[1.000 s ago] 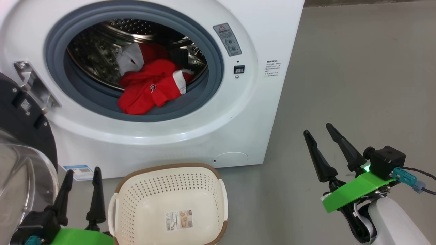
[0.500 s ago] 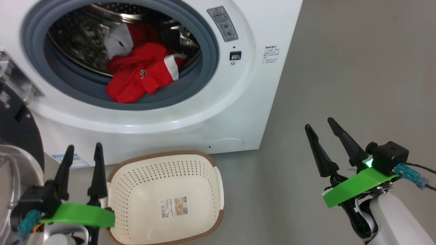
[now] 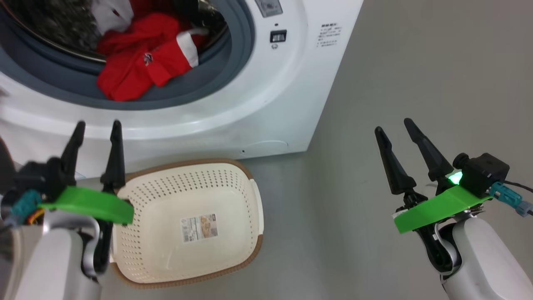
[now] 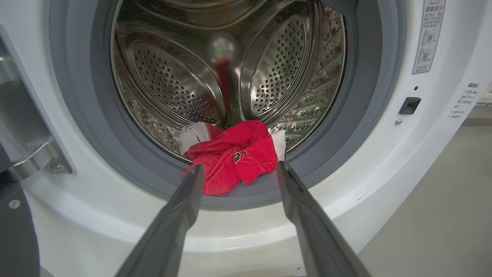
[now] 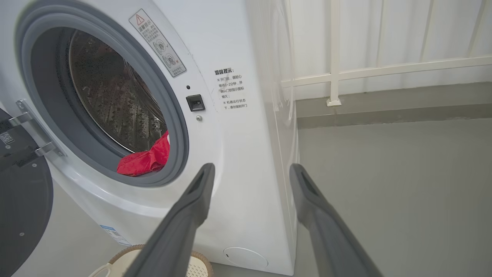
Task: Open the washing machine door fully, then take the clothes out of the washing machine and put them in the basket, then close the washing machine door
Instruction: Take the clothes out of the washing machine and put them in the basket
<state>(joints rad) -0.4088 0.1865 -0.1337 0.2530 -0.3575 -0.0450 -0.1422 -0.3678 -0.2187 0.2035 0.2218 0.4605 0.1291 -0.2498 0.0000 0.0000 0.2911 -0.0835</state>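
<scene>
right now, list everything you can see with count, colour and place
washing machine: one, white, on the grey floor ahead
washing machine door: one, black, swung open, left of the opening
drum: one, steel, inside the machine
clothes: one bunch, red with white trim, at the drum's front, spilling onto the grey seal
basket: one, cream with brown rim, on the floor before the machine, no clothes in it
railing: one, white, beyond the machine
left gripper: one, dark fingers, open, by the basket's left rim
right gripper: one, dark fingers, open, above the floor right of the machine
</scene>
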